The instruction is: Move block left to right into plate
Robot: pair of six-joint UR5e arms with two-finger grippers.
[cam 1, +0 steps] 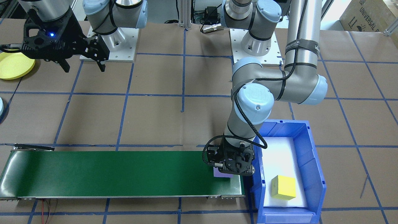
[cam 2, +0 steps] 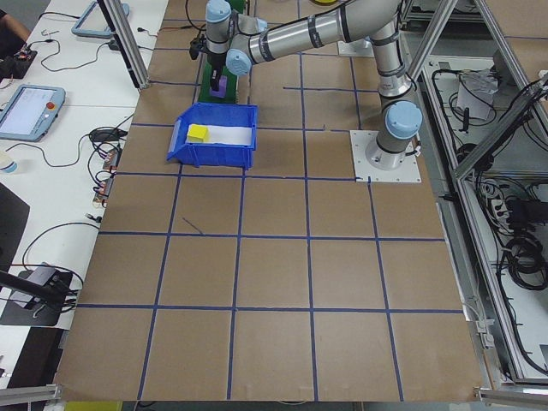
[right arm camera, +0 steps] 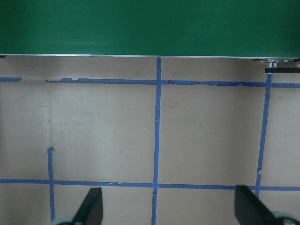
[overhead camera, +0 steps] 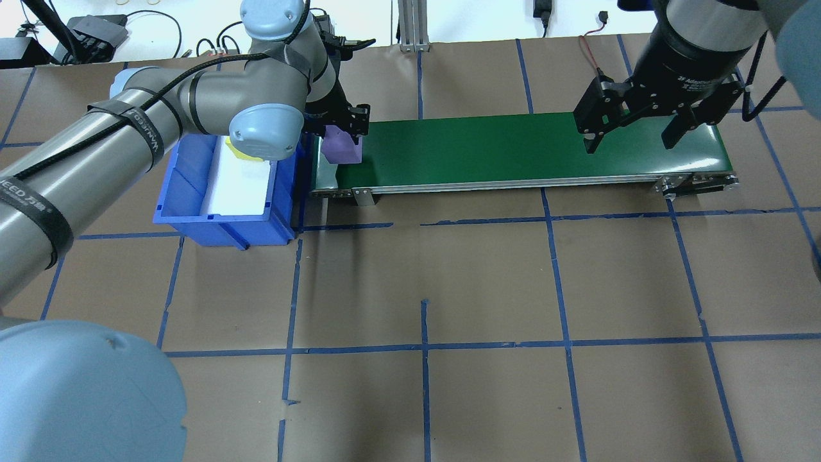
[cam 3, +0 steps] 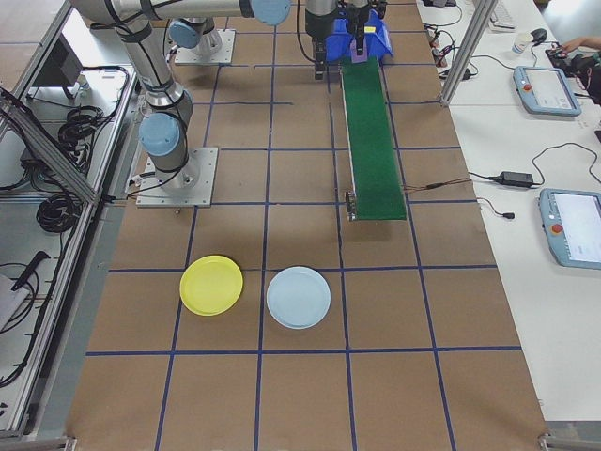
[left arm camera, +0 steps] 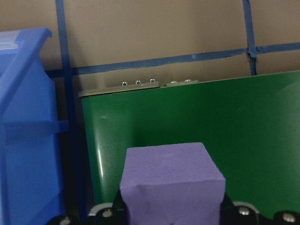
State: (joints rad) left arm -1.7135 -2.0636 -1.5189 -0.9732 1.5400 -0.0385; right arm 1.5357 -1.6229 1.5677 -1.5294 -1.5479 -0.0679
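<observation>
A purple block [overhead camera: 342, 146] sits between the fingers of my left gripper [overhead camera: 346, 131], which is opening to release it at the left end of the green conveyor belt [overhead camera: 513, 151]. The left wrist view shows the block [left arm camera: 171, 180] low over the belt, and the front view shows it [cam 1: 222, 173] under the gripper [cam 1: 231, 169]. My right gripper [overhead camera: 632, 138] hangs open and empty over the table beside the belt; its fingertips [right arm camera: 91, 206] are spread wide. A yellow plate [cam 3: 211, 285] and a light blue plate [cam 3: 299, 297] lie on the table beyond the belt's right end.
A blue bin [cam 1: 311, 155] with a white liner stands against the belt's left end and holds a yellow block [cam 1: 283, 187]. The yellow plate [cam 1: 14, 65] lies just beside the right gripper [cam 1: 84, 67] in the front view. Blue tape lines grid the brown table.
</observation>
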